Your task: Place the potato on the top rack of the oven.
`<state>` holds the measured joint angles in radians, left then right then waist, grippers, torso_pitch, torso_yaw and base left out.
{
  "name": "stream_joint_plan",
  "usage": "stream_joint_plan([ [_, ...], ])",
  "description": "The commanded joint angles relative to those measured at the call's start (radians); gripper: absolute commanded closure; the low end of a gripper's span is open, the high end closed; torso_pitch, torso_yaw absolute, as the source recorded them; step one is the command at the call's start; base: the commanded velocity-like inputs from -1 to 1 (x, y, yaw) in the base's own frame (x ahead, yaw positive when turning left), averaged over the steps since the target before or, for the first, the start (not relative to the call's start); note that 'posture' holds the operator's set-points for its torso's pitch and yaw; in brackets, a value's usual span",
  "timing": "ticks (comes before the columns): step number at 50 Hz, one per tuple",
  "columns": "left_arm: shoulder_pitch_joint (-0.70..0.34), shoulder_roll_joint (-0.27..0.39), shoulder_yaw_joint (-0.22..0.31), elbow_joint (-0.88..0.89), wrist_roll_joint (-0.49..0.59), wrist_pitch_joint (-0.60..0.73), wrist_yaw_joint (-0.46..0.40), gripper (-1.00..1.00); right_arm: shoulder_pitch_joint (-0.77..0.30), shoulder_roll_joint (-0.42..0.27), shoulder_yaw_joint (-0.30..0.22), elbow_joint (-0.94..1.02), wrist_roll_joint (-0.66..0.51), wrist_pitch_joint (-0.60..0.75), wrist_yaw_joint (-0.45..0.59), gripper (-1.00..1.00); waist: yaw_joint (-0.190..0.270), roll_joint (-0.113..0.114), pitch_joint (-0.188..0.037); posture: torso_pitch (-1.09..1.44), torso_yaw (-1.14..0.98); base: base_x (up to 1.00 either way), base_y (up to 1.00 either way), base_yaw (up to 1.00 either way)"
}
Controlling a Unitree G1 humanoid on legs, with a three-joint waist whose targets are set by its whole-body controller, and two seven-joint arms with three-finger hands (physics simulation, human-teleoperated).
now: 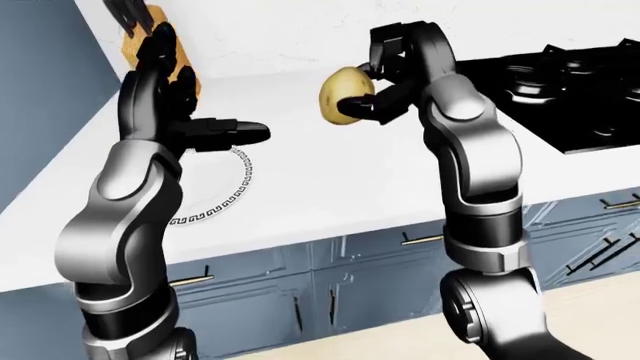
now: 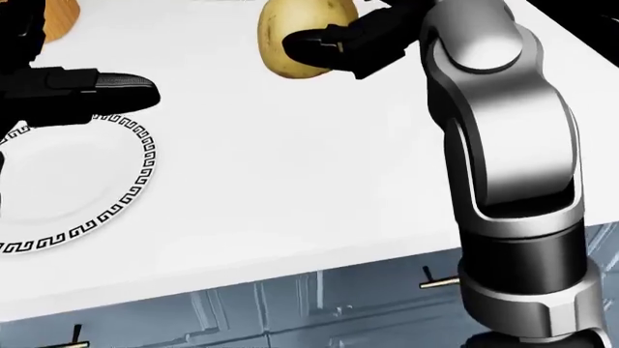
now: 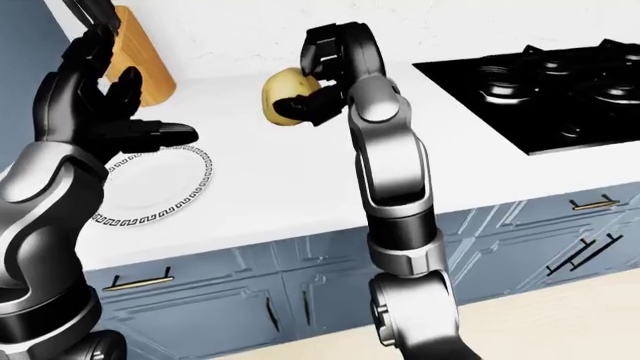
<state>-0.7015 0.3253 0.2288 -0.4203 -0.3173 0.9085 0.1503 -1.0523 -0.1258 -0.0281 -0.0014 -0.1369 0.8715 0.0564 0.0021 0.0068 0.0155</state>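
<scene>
Potato (image 1: 345,95) sits in the right hand (image 1: 385,82), near the top middle of the left-eye view. The black fingers (image 2: 324,45) are closed round it, so it hangs in the air above the white counter (image 2: 319,167) and does not touch it. I think it is held up high like this so it can be carried without bumping anything.

The left hand (image 3: 100,112) is at the upper left of the right-eye view. Its fingers are spread wide and it holds nothing. One finger sticks out to the right above the plate (image 3: 155,191). The plate has a dark pattern round its rim and nothing on it. It lies flat on the counter, at the left of the view.

A wooden block (image 3: 140,67) stands upright near the wall, at the top left. The black stove top (image 3: 545,86) fills the upper right. Blue cupboard doors (image 3: 250,292) with gold handles run along the bottom.

No oven door or rack shows in any view. So the potato is picked up, but the robot likely needs to turn or walk to find the oven.
</scene>
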Motion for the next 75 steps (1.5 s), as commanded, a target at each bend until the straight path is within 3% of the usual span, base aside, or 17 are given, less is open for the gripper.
stream_joint_plan([
  [1,-0.030,0.006,-0.001,-0.027,-0.002,-0.029,-0.003,-1.00,-0.031,-0.012,-0.015,-0.029,-0.007,-0.029,-0.008,1.00,-0.006,0.005,-0.025,0.00,0.00,-0.20,-0.10,0.00],
  [3,-0.034,0.007,0.001,-0.030,-0.004,-0.024,-0.001,-1.00,-0.030,-0.013,-0.015,-0.029,-0.007,-0.029,-0.008,1.00,-0.006,-0.054,-0.030,0.00,0.00,-0.20,-0.11,0.00],
  [6,-0.033,0.006,-0.001,-0.027,-0.003,-0.027,-0.001,-1.00,-0.032,-0.013,-0.016,-0.033,-0.007,-0.024,-0.008,1.00,-0.006,-0.040,-0.022,0.00,0.00,-0.19,-0.10,0.00],
  [15,-0.039,0.009,0.003,-0.030,-0.008,-0.019,0.002,-1.00,-0.034,-0.013,-0.015,-0.021,-0.008,-0.032,-0.011,1.00,0.007,0.027,-0.006,0.00,0.00,-0.20,-0.10,0.00],
  [19,-0.035,0.008,0.001,-0.028,-0.008,-0.024,0.001,-1.00,-0.032,-0.014,-0.015,-0.027,-0.010,-0.028,-0.009,1.00,0.000,0.096,-0.023,0.00,0.00,-0.20,-0.10,0.00],
  [28,-0.032,0.006,-0.002,-0.026,-0.006,-0.030,0.000,-1.00,-0.033,-0.016,-0.016,-0.033,-0.011,-0.020,-0.005,1.00,-0.006,0.038,-0.022,0.00,0.00,-0.20,-0.09,0.00],
  [31,-0.032,0.005,-0.004,-0.026,-0.004,-0.030,0.000,-1.00,-0.030,-0.014,-0.017,-0.041,-0.009,-0.017,-0.005,1.00,-0.007,-0.001,-0.017,0.00,0.00,-0.18,-0.05,0.00],
  [33,-0.032,0.004,-0.004,-0.027,-0.003,-0.029,0.000,-1.00,-0.029,-0.012,-0.017,-0.040,-0.006,-0.021,-0.005,1.00,0.013,-0.062,0.009,0.00,0.00,0.00,0.00,0.00],
  [43,-0.034,0.006,0.000,-0.030,-0.004,-0.024,0.000,-1.00,-0.031,-0.011,-0.015,-0.046,-0.001,-0.016,-0.008,1.00,-0.018,0.055,0.004,0.00,0.00,0.00,0.00,0.00],
  [49,-0.035,0.008,0.001,-0.034,-0.006,-0.020,0.001,-1.00,-0.024,-0.008,-0.014,-0.045,0.000,-0.017,-0.007,1.00,0.009,0.026,0.001,0.00,0.00,0.00,0.00,0.23],
  [54,-0.034,0.008,0.001,-0.035,-0.007,-0.020,0.002,-1.00,-0.023,-0.011,-0.014,-0.049,0.001,-0.012,-0.004,1.00,0.012,-0.054,0.001,0.00,0.00,0.00,0.00,0.98],
  [58,-0.036,0.008,0.001,-0.036,-0.007,-0.017,0.004,-1.00,-0.018,-0.011,-0.013,-0.051,0.000,-0.012,-0.002,1.00,0.026,-0.057,0.003,0.00,0.00,0.00,0.00,1.00],
  [66,-0.038,0.008,-0.002,-0.023,-0.003,-0.026,0.001,-1.00,-0.021,-0.014,-0.012,-0.041,-0.003,-0.013,0.004,1.00,0.018,0.024,0.010,0.00,0.00,0.00,0.00,1.00],
  [69,-0.040,0.007,-0.002,-0.022,-0.003,-0.026,0.001,-1.00,-0.026,-0.014,-0.013,-0.038,-0.005,-0.011,0.006,1.00,0.017,0.097,-0.007,0.00,0.00,0.00,0.00,1.00],
  [70,-0.039,0.007,-0.002,-0.021,-0.002,-0.028,0.000,-1.00,-0.027,-0.014,-0.012,-0.038,-0.005,-0.011,0.006,1.00,0.024,0.132,-0.041,0.00,0.00,0.00,0.00,1.00],
  [71,-0.038,0.007,-0.002,-0.022,-0.003,-0.027,0.000,-1.00,-0.027,-0.013,-0.013,-0.036,-0.005,-0.012,0.006,1.00,0.025,0.094,-0.004,0.00,0.00,0.00,0.00,1.00],
  [75,-0.033,0.004,-0.005,-0.025,-0.001,-0.028,0.000,-1.00,-0.021,-0.014,-0.013,-0.043,-0.007,-0.009,0.009,1.00,0.038,0.042,-0.013,0.00,0.00,0.00,0.00,1.00],
])
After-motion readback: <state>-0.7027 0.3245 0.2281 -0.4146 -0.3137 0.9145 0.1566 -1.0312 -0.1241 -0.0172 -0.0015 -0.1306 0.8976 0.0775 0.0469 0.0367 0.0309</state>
